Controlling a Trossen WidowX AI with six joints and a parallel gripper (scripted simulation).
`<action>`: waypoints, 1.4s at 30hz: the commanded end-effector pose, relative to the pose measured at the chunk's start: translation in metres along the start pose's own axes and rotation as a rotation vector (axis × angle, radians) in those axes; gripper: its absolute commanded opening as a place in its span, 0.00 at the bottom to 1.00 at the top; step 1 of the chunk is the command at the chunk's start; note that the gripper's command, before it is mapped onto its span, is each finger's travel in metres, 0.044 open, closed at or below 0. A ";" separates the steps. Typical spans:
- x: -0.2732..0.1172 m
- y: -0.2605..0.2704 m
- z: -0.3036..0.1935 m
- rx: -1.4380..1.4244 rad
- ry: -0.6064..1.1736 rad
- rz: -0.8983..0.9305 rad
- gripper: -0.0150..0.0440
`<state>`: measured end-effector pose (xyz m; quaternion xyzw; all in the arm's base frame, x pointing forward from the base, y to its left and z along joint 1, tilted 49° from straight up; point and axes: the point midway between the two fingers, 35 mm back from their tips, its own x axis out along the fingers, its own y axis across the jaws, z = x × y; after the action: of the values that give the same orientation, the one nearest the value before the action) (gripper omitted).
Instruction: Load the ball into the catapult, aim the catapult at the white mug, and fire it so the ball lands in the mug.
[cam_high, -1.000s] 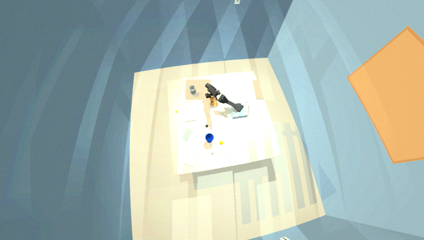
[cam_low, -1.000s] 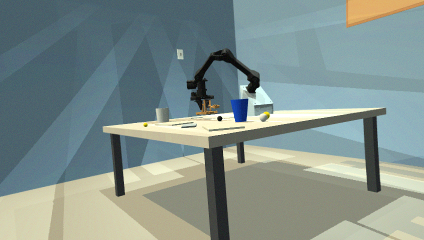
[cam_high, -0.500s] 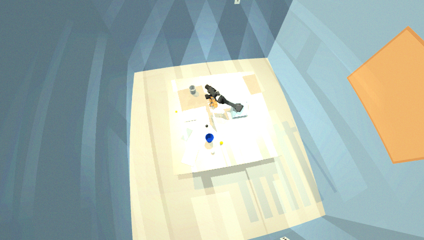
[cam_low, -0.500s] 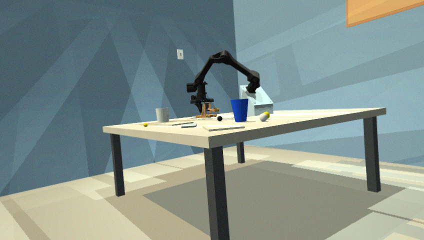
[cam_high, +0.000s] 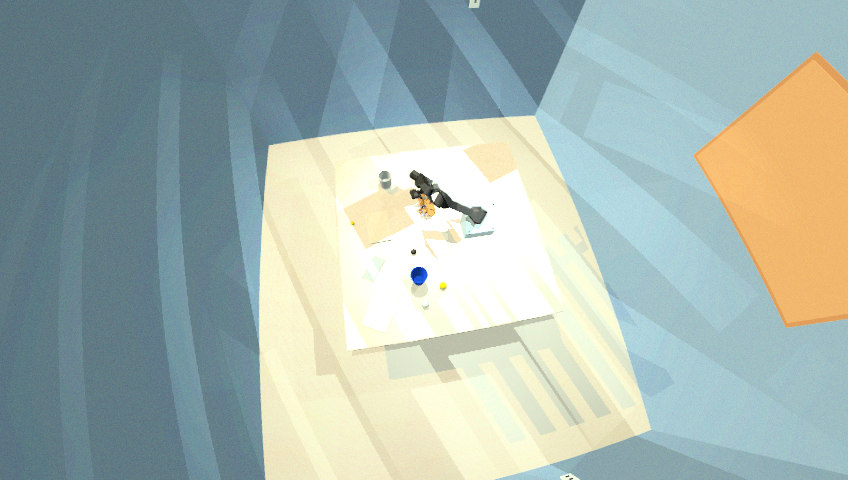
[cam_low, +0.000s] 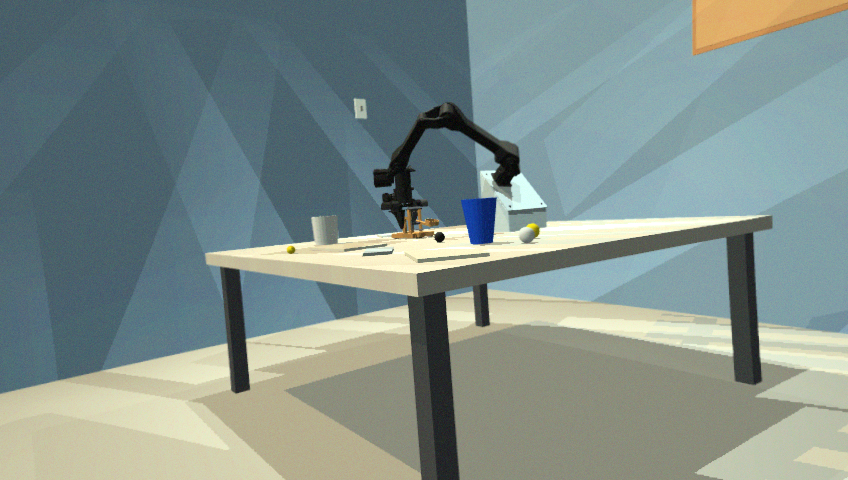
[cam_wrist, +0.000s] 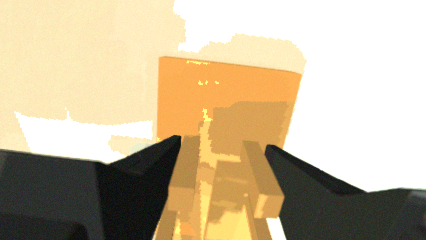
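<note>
The orange catapult (cam_high: 426, 208) (cam_low: 410, 235) (cam_wrist: 182, 95) is upright at the table top; I cannot tell whether its base touches. My gripper (cam_low: 408, 216) (cam_wrist: 223, 142) points down and is shut on the catapult's frame, with one black finger against each side. The white mug (cam_high: 385, 180) (cam_low: 325, 230) looks grey and stands upright, left of the catapult in the top and exterior views. Balls lie apart on the table: a black one (cam_high: 413, 251) (cam_low: 439, 237), a larger yellow one (cam_high: 442, 285) (cam_low: 533, 229), a white one (cam_high: 424, 304) (cam_low: 526, 234) and a small yellow one (cam_high: 352, 223) (cam_low: 290, 249). No ball shows in the catapult.
A blue cup (cam_high: 418, 275) (cam_low: 479, 221) stands upright near the black ball. Flat pieces lie on the table, one pale green (cam_high: 374, 268) (cam_low: 377, 252) and one cream (cam_high: 379, 314) (cam_low: 446, 256). The arm's pale sloped base block (cam_high: 479, 228) (cam_low: 526, 199) stands right of the catapult.
</note>
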<state>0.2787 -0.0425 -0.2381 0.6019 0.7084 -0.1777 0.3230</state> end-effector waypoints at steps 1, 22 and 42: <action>-0.001 0.000 0.000 0.001 0.000 0.001 0.48; -0.091 0.000 0.004 0.010 -0.014 0.013 1.00; -0.046 -0.002 0.002 0.002 -0.001 0.009 1.00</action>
<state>0.2805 -0.0813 -0.2067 0.6029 0.7068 -0.1765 0.3251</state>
